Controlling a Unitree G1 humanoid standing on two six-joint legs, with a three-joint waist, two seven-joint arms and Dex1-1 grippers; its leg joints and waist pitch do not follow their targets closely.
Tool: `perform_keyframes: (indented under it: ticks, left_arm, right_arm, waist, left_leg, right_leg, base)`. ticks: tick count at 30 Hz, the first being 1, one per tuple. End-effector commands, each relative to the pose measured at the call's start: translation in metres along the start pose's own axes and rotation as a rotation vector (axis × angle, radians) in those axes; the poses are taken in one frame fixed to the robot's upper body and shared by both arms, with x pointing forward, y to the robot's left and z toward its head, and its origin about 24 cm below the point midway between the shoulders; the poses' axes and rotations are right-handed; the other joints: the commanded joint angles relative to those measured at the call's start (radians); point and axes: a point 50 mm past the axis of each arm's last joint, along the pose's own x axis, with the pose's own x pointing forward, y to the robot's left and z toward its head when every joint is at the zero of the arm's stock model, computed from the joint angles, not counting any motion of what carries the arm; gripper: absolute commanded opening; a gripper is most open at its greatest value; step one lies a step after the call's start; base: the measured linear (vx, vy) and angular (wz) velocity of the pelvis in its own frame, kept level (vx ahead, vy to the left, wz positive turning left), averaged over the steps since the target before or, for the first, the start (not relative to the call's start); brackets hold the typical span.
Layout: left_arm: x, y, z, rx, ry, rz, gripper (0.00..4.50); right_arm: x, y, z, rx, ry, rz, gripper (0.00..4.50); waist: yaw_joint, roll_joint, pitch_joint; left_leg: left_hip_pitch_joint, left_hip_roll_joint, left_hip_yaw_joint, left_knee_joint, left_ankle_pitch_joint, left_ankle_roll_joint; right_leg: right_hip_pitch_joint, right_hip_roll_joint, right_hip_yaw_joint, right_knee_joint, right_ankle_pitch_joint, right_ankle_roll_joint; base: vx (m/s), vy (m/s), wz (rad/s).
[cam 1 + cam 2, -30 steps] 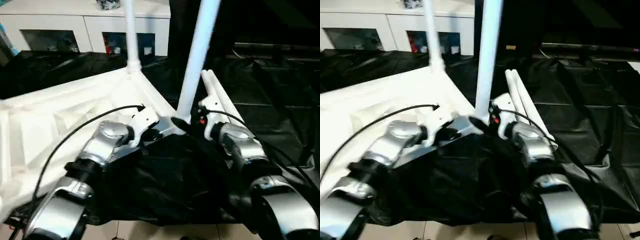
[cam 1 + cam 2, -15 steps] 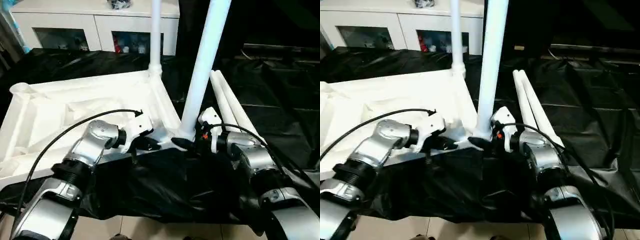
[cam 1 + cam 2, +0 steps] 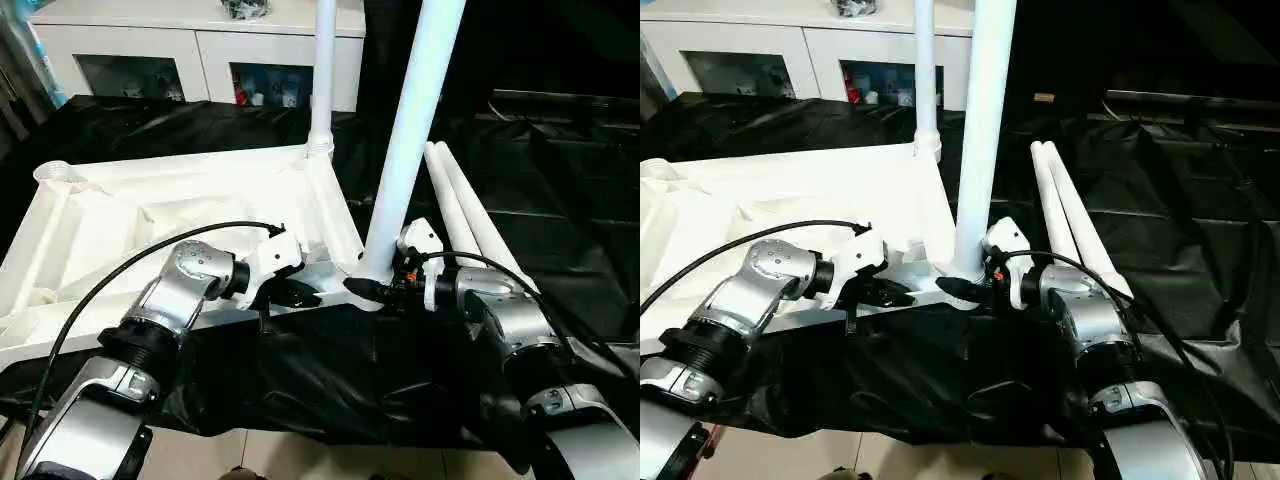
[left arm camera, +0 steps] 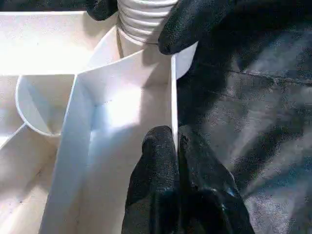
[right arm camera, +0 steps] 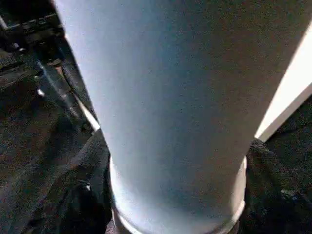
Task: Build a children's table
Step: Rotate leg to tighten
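The tabletop [image 3: 170, 215] is lying upside down on the black sheet [image 3: 560, 180] that covers the worktop, ribbed underside facing up, taking up the left half of it. Two legs are already standing in its sockets — the far leg [image 3: 322, 70] at the far right corner of the tabletop, and the near leg [image 3: 405, 150] at the near right corner, right in front of the robot.

The left gripper [image 4: 174, 146] is pinched shut on the thin side wall of the tabletop along its near edge, just beside the near corner socket; in the left wrist view you can see one finger [image 4: 156, 165] on each side of that wall, clamped tight.

The right gripper [image 3: 375, 290] is at the very bottom of the near leg, where it meets the socket. Its black fingers [image 4: 195, 22] wrap either side of the ribbed base of the leg, so it's clenched around the leg, touching it.

The two spare legs [image 3: 465, 215] lie side by side, touching each other, flat on the black sheet just to the right of the tabletop, pointing toward the far edge of the worktop. The right forearm passes just beside their near ends.

The empty socket [image 3: 55, 175] at the tabletop's far left corner has nothing in it. Behind the worktop stands a white cabinet [image 3: 200, 50] with glass doors — stuff inside is too blurry to make out.
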Motion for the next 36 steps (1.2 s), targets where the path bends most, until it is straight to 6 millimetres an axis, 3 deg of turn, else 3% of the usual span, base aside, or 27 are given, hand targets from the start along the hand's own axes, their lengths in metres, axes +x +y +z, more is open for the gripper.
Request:
perform_keyframes:
  ticks: [1,7,10,13,14,15,16,18,24,26,31,34,36]
  left_arm:
    - [0.007,0.005,0.020,0.025,-0.072,0.044,0.00]
    - [0.024,0.015,0.026,-0.057,-0.071,0.211,0.00]
    - [0.039,0.017,0.033,-0.098,-0.085,0.296,0.00]
    - [0.050,0.013,0.040,-0.106,-0.107,0.298,0.00]
    - [0.054,0.011,0.043,-0.108,-0.120,0.288,0.00]
    - [0.057,0.009,0.045,-0.108,-0.127,0.279,0.00]
    - [0.060,0.006,0.046,-0.094,-0.135,0.260,0.00]
    - [0.060,0.005,0.046,-0.084,-0.138,0.248,0.00]
    - [0.050,0.002,0.039,-0.043,-0.147,0.174,0.00]
    - [0.044,0.000,0.035,-0.017,-0.147,0.135,0.00]
    - [0.031,-0.003,0.026,0.018,-0.142,0.054,0.00]
    - [0.016,-0.006,0.018,0.037,-0.123,-0.037,0.00]
    - [0.012,-0.007,0.016,0.041,-0.115,-0.052,0.00]
  right_arm:
    - [0.009,0.003,-0.010,0.085,0.002,-0.071,2.77]
    - [0.034,0.002,-0.020,0.196,0.004,-0.327,2.77]
    - [0.053,0.006,-0.017,0.207,0.012,-0.447,2.77]
    - [0.062,0.011,-0.014,0.193,0.011,-0.455,2.77]
    - [0.065,0.013,-0.013,0.196,0.003,-0.437,3.12]
    - [0.067,0.014,-0.012,0.204,-0.008,-0.423,3.32]
    - [0.068,0.016,-0.009,0.230,-0.036,-0.383,3.46]
    - [0.068,0.016,-0.007,0.232,-0.048,-0.362,3.64]
    - [0.057,0.009,-0.004,0.119,-0.037,-0.276,4.02]
    - [0.049,0.008,-0.002,0.074,-0.044,-0.191,4.02]
    - [0.029,0.007,0.000,0.014,-0.047,-0.028,4.02]
    - [0.006,0.009,-0.002,-0.031,0.007,0.144,4.02]
    - [0.001,0.010,-0.002,-0.027,0.017,0.177,4.02]
  waist:
    - [-0.005,0.003,-0.073]
    - [-0.020,0.004,-0.066]
    - [-0.028,0.006,-0.068]
    - [-0.029,0.004,-0.068]
    - [-0.027,0.004,-0.069]
    - [-0.028,-0.004,-0.069]
    - [-0.026,0.001,-0.069]
    - [-0.026,-0.001,-0.070]
    - [-0.026,-0.002,-0.072]
    - [-0.027,-0.004,-0.073]
    - [-0.018,-0.003,-0.078]
    - [-0.010,-0.004,-0.074]
    - [-0.005,-0.004,-0.071]
  left_leg:
    - [0.015,0.026,-0.001,-0.058,-0.192,0.046]
    - [0.020,0.020,-0.004,-0.062,-0.260,0.006]
    - [0.020,0.017,-0.005,-0.061,-0.261,-0.001]
    - [0.018,0.017,-0.005,-0.059,-0.268,0.014]
    - [0.019,0.017,-0.004,-0.058,-0.265,0.021]
    - [0.018,0.018,-0.002,-0.058,-0.264,0.027]
    - [0.018,0.018,-0.003,-0.059,-0.260,0.035]
    - [0.015,0.019,-0.004,-0.059,-0.255,0.045]
    - [0.013,0.018,-0.003,-0.056,-0.231,0.059]
    - [0.008,0.020,-0.004,-0.055,-0.215,0.074]
    - [0.008,0.024,0.000,-0.049,-0.151,0.117]
    - [0.012,0.026,0.002,-0.049,-0.169,0.126]
    - [0.014,0.028,0.002,-0.052,-0.193,0.110]
  right_leg:
    - [0.056,-0.050,0.047,-0.046,-0.146,-0.259]
    - [0.050,-0.052,0.048,-0.063,-0.279,-0.224]
    - [0.051,-0.052,0.047,-0.066,-0.304,-0.211]
    - [0.051,-0.051,0.046,-0.069,-0.309,-0.205]
    - [0.051,-0.051,0.046,-0.070,-0.301,-0.206]
    - [0.051,-0.050,0.046,-0.070,-0.295,-0.207]
    - [0.052,-0.050,0.046,-0.069,-0.289,-0.211]
    - [0.055,-0.050,0.045,-0.066,-0.274,-0.213]
    - [0.057,-0.051,0.046,-0.062,-0.250,-0.224]
    - [0.062,-0.052,0.045,-0.057,-0.214,-0.235]
    - [0.066,-0.047,0.044,-0.041,-0.099,-0.269]
    - [0.063,-0.047,0.043,-0.043,-0.119,-0.277]
    - [0.059,-0.049,0.045,-0.049,-0.172,-0.263]
  base:
    - [0.000,0.000,0.00]
    - [0.000,0.000,0.00]
    - [0.000,0.000,0.00]
    - [0.000,0.000,0.00]
    - [0.000,0.000,0.00]
    - [0.000,0.000,0.00]
    - [0.000,0.000,0.00]
    - [0.000,0.000,0.00]
    - [0.000,0.000,0.00]
    - [0.000,0.000,0.00]
    - [0.000,0.000,0.00]
    - [0.000,0.000,0.00]
    - [0.000,0.000,0.00]
